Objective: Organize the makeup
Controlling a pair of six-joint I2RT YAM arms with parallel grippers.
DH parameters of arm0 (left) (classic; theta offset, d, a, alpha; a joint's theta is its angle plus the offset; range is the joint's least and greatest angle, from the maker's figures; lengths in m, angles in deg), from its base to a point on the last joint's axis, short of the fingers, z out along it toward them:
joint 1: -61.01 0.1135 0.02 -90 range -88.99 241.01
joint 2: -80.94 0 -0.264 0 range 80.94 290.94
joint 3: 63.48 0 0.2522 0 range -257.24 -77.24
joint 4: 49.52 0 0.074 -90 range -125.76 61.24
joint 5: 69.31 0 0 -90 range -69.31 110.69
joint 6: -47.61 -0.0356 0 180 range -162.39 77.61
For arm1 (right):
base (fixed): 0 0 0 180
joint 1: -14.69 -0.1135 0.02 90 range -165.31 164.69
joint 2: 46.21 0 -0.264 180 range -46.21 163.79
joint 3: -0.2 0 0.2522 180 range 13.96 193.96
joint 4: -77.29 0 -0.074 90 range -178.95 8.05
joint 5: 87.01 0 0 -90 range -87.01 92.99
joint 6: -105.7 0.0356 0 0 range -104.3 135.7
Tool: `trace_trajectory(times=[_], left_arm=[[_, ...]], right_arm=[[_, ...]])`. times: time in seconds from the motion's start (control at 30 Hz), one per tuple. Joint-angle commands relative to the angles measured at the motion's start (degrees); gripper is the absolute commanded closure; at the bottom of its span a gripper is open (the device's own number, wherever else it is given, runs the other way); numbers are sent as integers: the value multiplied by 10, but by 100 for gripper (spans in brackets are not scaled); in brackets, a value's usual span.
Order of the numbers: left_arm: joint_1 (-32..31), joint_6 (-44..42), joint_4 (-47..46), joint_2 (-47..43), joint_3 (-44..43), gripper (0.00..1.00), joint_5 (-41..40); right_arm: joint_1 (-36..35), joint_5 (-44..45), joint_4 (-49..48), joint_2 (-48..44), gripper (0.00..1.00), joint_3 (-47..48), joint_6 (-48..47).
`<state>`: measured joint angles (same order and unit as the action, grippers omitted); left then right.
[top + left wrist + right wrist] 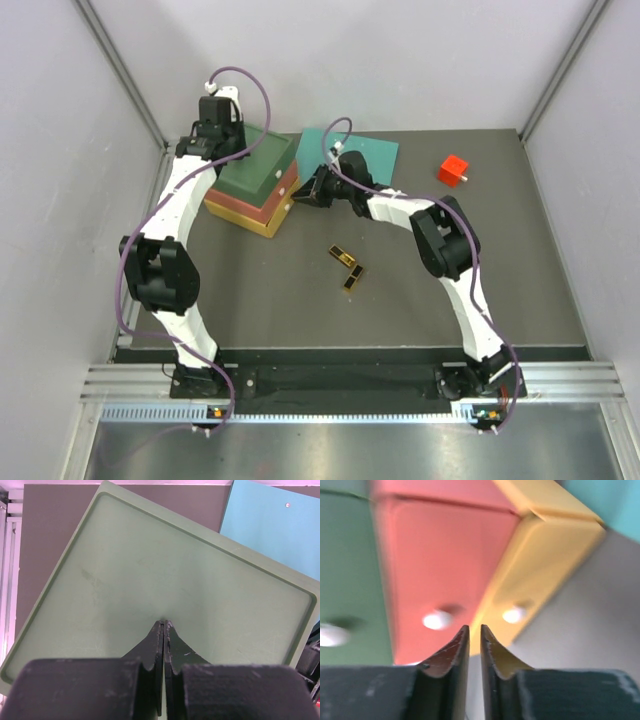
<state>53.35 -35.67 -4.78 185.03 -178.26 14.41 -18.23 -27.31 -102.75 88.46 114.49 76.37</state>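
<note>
Makeup in view: two black-and-gold cases (344,256), lying close together on the table near the drawer stack (255,185), on its right-arm side. Likely light, rigid and slick, so pinch across the narrow sides. Left gripper (164,624) is closed, tips on the stack's green top. Right gripper (475,630) is barely parted and empty, facing the stack's red drawer knob (437,620).

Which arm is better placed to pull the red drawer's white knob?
Right: the right fingers face the white round knob of the red drawer. The left fingers are shut over the green top.
</note>
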Motion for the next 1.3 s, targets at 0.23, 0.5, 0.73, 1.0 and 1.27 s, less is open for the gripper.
trace_trajectory(times=[0.23,0.5,0.73,1.0,1.27], left_arm=[[2,-3,139,44,47,100,-2],[2,-3,137,40,54,100,-3],[2,-3,136,42,51,100,-3],[2,-3,136,41,50,100,-1],[2,-3,136,39,53,100,0]], right_arm=[[6,-26,-117,-33,57,-99,72],[6,-52,-241,29,52,-112,198],[6,-42,-247,46,52,-110,216],[2,-34,-290,83,52,-104,270],[-2,-27,-293,106,60,-82,288]])
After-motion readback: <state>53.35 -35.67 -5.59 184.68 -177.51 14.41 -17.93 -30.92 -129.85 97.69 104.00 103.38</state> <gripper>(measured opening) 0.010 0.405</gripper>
